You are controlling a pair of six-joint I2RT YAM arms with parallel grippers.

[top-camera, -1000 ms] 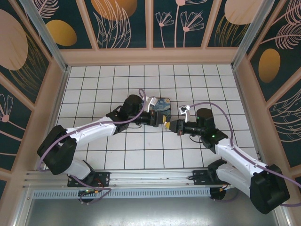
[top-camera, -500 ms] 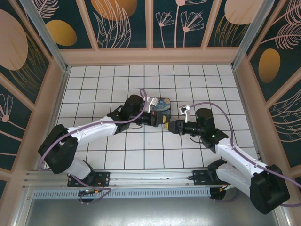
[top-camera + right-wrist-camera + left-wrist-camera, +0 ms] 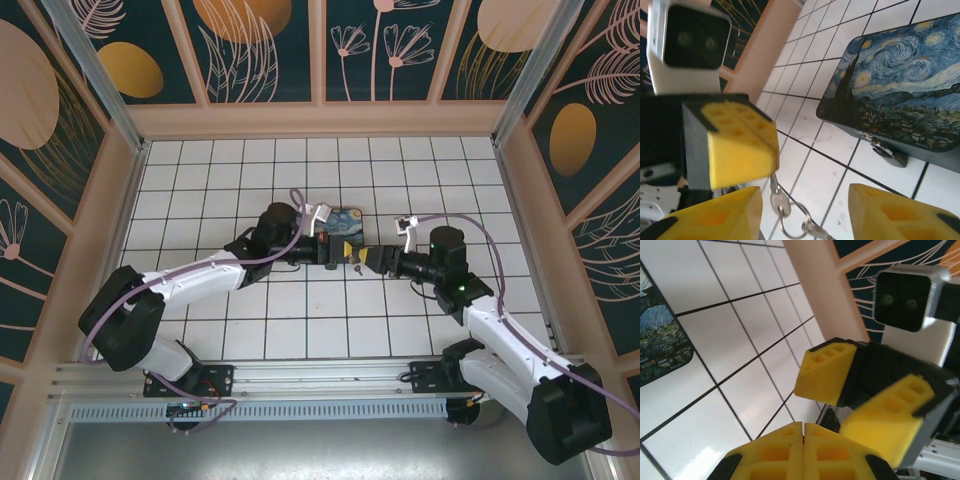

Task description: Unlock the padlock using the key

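the left tool (image 3: 803, 435) is closed tight on one end of the key (image 3: 776, 201). the key hangs straight down from it, round end and little ring at the bottom. the right tool (image 3: 805, 212) is open, with one finger on each side of the hanging key. the padlock (image 3: 888, 154) sits low on the front of the blue tin (image 3: 910, 95), just above the white surface (image 3: 810, 165). from the key it lies off to the side, near but apart. the left tool is nearer the tin. i think the key must tip sideways to point at the padlock.
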